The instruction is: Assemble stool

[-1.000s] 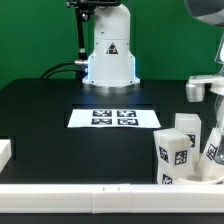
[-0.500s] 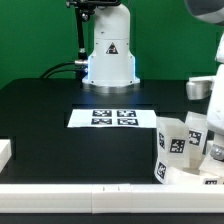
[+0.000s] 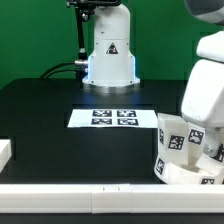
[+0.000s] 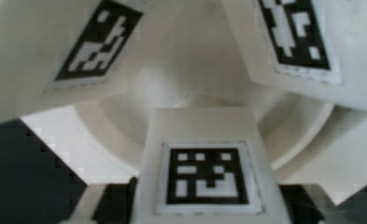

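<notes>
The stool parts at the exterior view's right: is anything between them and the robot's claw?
Nothing visible is. In the wrist view the tagged leg fills the picture over the seat disc, with no foreign object before it. The fingertips themselves cannot be made out.

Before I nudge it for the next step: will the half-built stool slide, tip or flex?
The stool looks like stiff white plastic, so it probably won't flex. It seems to sit on its round seat disc with the legs pointing up, so it likely slides rather than tips. The legs' joints may be loose; I cannot tell.
</notes>
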Motion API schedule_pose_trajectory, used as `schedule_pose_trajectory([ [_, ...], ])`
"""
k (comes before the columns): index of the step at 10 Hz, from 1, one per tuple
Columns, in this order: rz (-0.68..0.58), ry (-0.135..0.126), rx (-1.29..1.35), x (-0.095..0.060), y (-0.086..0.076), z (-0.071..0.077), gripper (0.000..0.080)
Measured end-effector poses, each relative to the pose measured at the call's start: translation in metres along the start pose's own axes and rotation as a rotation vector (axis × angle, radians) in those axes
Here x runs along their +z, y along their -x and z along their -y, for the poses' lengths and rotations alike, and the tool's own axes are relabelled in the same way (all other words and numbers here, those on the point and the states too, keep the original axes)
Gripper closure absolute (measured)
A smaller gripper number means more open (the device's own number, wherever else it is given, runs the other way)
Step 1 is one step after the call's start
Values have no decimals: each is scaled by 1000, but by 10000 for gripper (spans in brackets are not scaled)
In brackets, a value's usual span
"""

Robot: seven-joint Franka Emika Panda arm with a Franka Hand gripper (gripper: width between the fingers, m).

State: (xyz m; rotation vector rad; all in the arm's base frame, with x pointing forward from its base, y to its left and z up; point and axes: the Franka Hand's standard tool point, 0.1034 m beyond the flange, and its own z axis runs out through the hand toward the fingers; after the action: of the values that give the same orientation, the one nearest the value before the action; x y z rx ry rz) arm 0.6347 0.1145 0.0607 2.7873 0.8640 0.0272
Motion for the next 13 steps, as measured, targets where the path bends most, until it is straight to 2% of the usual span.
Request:
schedule_pose_trajectory([
  [2,66,-75,282,4,4,-14,466],
  [3,57,-79,353,1,-2,-19,466],
  [4,41,-75,392,-2,-6,-17,466],
  [7,61,-69,619,2,-1,-19,466],
  [9,26,-92,930,9,3,-35,466],
  [11,60,-134,1198,13,8,-41,466],
  [13,97,-144,1442,16,15,-45,466],
])
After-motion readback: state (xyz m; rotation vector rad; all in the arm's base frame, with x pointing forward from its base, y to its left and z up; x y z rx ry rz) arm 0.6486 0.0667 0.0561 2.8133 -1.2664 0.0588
